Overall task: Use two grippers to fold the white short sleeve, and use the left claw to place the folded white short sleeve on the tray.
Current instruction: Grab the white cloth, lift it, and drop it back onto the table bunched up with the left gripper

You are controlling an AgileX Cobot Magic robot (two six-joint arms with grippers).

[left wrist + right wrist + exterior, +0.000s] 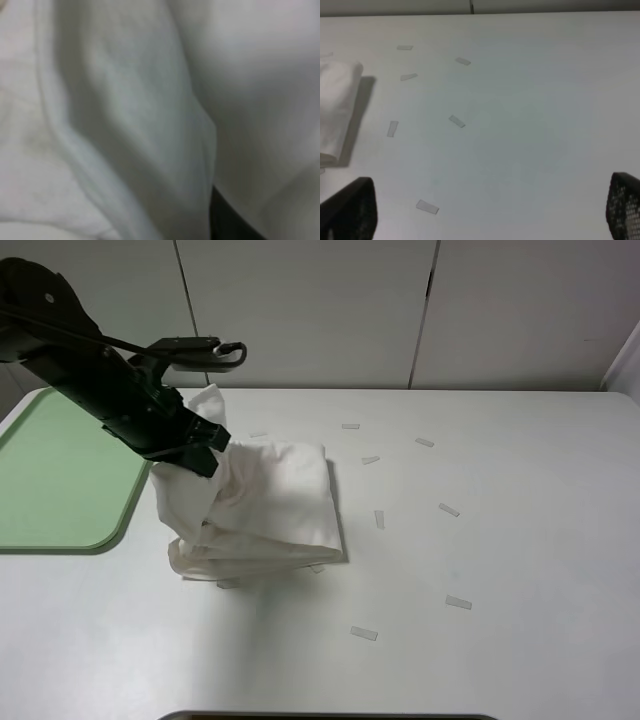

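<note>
Left gripper [207, 454] fingers clamped on soft white cotton T-shirt [285, 502], flat light-green tray [60, 480] just beside, right gripper [489, 205] fingers [350, 212] apart.

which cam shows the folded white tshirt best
Exterior high: most of the folded white T-shirt shows, one side held up by the left gripper. Left wrist shows only blurred cloth; right wrist catches just one edge.

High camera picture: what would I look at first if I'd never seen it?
The big black left gripper catches the eye first. It reaches in from the top left and pinches the folded white shirt, which is bunched up high on that side. Just left of the shirt lies the light green tray, and little pale tape strips dot the white table to the right.
</note>
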